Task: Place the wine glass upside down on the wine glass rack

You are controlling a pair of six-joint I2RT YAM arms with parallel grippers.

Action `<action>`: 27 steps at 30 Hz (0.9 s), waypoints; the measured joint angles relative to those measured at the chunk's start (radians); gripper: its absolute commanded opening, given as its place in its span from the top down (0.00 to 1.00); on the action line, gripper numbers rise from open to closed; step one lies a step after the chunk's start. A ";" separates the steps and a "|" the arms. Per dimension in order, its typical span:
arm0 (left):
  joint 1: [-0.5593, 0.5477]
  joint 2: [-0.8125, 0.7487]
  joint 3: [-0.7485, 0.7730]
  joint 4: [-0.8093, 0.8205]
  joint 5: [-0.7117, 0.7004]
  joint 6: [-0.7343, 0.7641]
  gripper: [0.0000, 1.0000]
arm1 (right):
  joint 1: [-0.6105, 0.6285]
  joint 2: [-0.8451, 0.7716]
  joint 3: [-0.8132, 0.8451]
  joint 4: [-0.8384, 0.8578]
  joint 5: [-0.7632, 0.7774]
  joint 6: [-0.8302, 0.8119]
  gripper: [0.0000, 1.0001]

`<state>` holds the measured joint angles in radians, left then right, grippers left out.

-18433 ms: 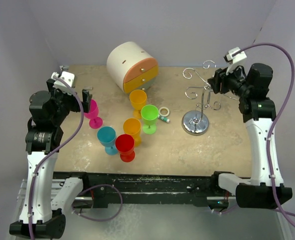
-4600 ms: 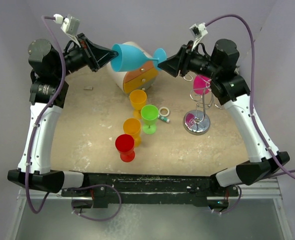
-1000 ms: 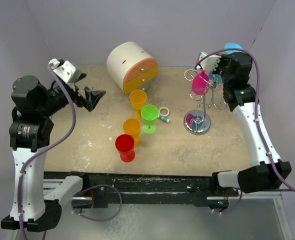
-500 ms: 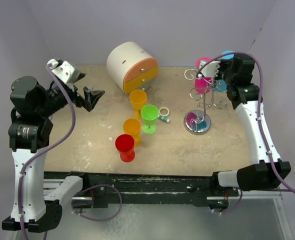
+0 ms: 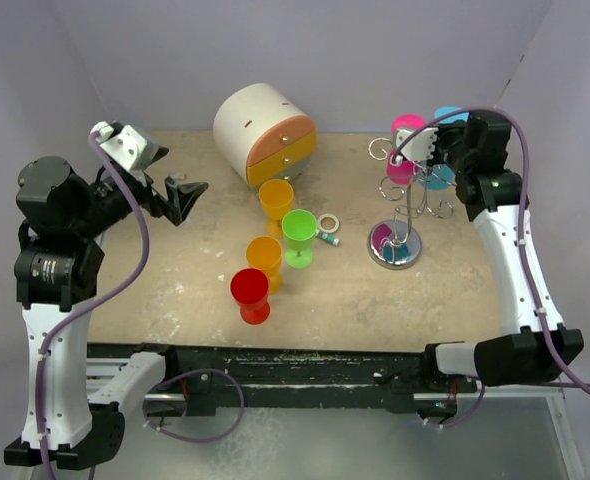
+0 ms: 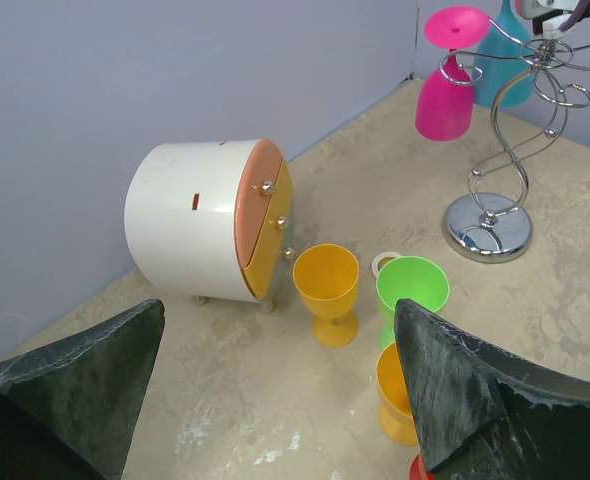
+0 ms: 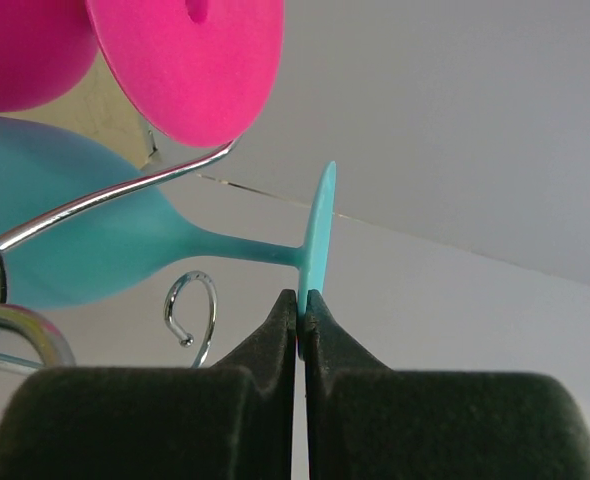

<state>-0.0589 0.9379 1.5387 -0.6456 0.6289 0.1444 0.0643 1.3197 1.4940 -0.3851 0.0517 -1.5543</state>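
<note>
Moved: since a second ago my right arm has brought the blue wine glass (image 7: 75, 260) down from above the rack to beside its scroll arms; the left arm has hardly shifted.
Left tool (image 5: 183, 190): spread wide and empty, hanging over the left of the desk (image 5: 405, 300).
Middle of desk: a white round drawer box (image 5: 260, 125) with an orange front, then two orange cups, a green one and a red one, all upright, matte plastic.
Wine glass rack (image 6: 487, 228): shiny chrome wire on a mirror disc base; a pink glass (image 6: 445, 95) hangs on it bowl-down.
Blue wine glass: inverted at the rack's right side, its bowl against the wire. I cannot tell whether the stem sits in a scroll yet.
Right tool (image 7: 300, 305): pads pressed together on the thin edge of the glass's foot disc.
Handling: I judge it light, stiff, smooth plastic, not fragile but slippery. The edge pinch lets it swing, and the rack could tip if nudged.
</note>
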 measured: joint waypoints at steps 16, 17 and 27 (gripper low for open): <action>0.000 -0.002 -0.012 0.000 0.007 0.006 0.01 | 0.000 -0.055 0.003 -0.057 -0.038 0.055 1.00; 0.000 -0.002 -0.012 0.000 0.008 0.006 0.01 | 0.000 -0.058 0.003 -0.060 -0.037 0.061 1.00; 0.000 -0.003 -0.016 0.000 0.018 0.007 0.01 | 0.000 -0.088 -0.002 -0.076 0.016 0.098 1.00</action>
<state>-0.0589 0.9352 1.5230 -0.6453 0.6472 0.1513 0.0639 1.2320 1.4925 -0.4614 0.0681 -1.4567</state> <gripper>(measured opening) 0.990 0.011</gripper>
